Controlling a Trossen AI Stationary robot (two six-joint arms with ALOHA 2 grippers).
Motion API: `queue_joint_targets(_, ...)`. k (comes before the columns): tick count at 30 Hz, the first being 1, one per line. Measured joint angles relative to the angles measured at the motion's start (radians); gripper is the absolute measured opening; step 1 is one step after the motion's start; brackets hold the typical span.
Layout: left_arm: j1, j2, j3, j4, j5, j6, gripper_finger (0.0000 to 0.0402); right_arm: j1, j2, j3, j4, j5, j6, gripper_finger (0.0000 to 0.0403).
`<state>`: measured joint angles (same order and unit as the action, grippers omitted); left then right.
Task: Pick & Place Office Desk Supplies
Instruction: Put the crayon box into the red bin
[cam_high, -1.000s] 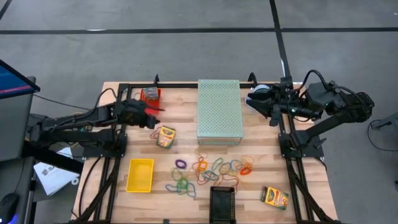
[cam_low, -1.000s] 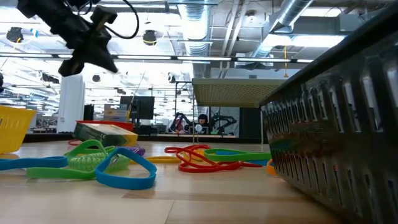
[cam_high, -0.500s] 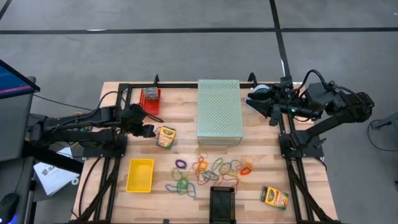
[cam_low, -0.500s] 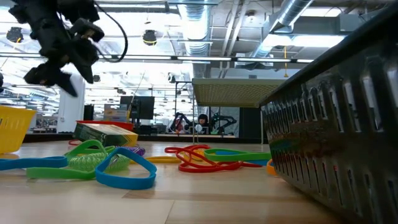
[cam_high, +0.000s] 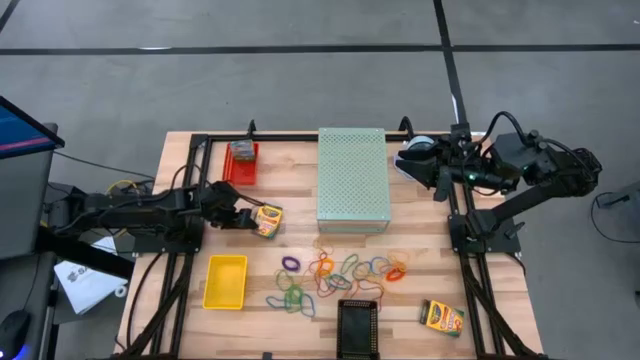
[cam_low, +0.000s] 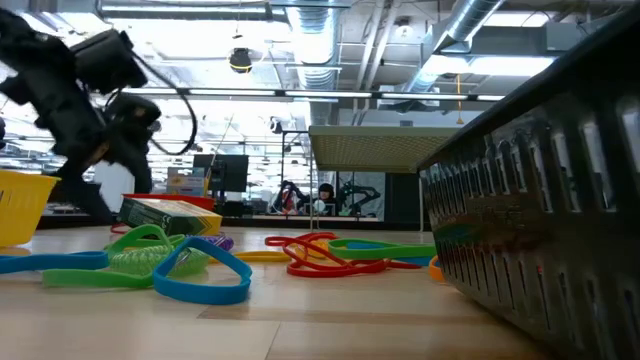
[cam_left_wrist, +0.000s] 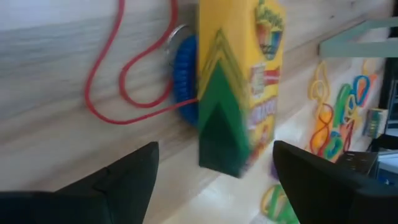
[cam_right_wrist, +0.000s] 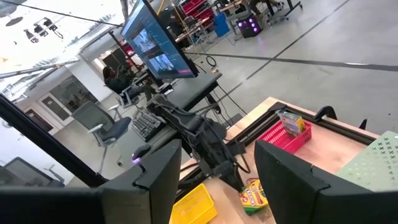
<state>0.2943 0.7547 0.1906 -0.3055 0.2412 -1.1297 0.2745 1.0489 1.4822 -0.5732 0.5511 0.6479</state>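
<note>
A yellow-and-green crayon box (cam_high: 266, 220) lies on the table left of centre. My left gripper (cam_high: 243, 215) is low beside its left end and open. In the left wrist view its fingers stand to either side of the box (cam_left_wrist: 236, 93) without touching it. The box lies beside a red rubber band (cam_left_wrist: 124, 81) and a blue coil (cam_left_wrist: 185, 81). Several coloured rubber bands (cam_high: 340, 270) lie near the table's middle. A second crayon box (cam_high: 441, 317) lies near the front right. My right gripper (cam_high: 415, 160) hangs open, high at the far right, with nothing between its fingers (cam_right_wrist: 161, 180).
A large pale green perforated box (cam_high: 352, 178) stands at the far middle. There is a red basket (cam_high: 242, 158) at the far left, a yellow tray (cam_high: 225, 281) near the front left and a black tray (cam_high: 358, 328) at the front edge.
My left gripper has come down and toward the near edge, from beside the red basket to the crayon box's left end. It has rolled somewhat and opened. The box and the rubber bands have stayed where they were.
</note>
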Motion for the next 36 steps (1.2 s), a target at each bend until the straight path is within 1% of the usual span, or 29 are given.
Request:
queue_joint_targets(5, 0.000, 0.000, -0.068, 0.165, -0.010, -0.035, 0.0301, -0.001, 0.000, 0.000, 0.000, 0.000, 0.008, 0.0201)
queue_joint_targets(8, 0.000, 0.000, -0.097, 0.230, -0.014, -0.059, 0.0301, -0.001, 0.000, 0.000, 0.000, 0.000, 0.008, 0.0201)
queue_joint_targets(17, 0.000, 0.000, -0.108, 0.278, -0.026, -0.064, 0.0301, -0.001, 0.000, 0.000, 0.000, 0.000, 0.016, 0.0201)
queue_joint_targets(21, -0.001, 0.018, -0.109, 0.308, -0.026, -0.082, 0.0301, -0.001, 0.000, 0.000, 0.000, 0.004, 0.011, 0.0201)
queue_joint_targets(26, -0.008, 0.083, -0.108, 0.370, -0.014, -0.092, 0.0301, -0.001, 0.000, 0.000, -0.001, 0.008, 0.006, 0.0201)
queue_joint_targets(32, -0.019, 0.190, -0.108, 0.506, -0.006, -0.110, 0.0301, -0.001, 0.000, 0.000, -0.003, 0.024, 0.000, 0.0201)
queue_joint_targets(34, -0.019, 0.222, -0.108, 0.525, 0.000, -0.115, 0.0296, -0.002, 0.000, 0.000, -0.003, 0.025, 0.000, 0.0201)
queue_joint_targets(36, -0.019, 0.245, -0.108, 0.533, 0.004, -0.117, 0.0280, -0.002, 0.000, 0.000, -0.003, 0.026, 0.000, 0.0201)
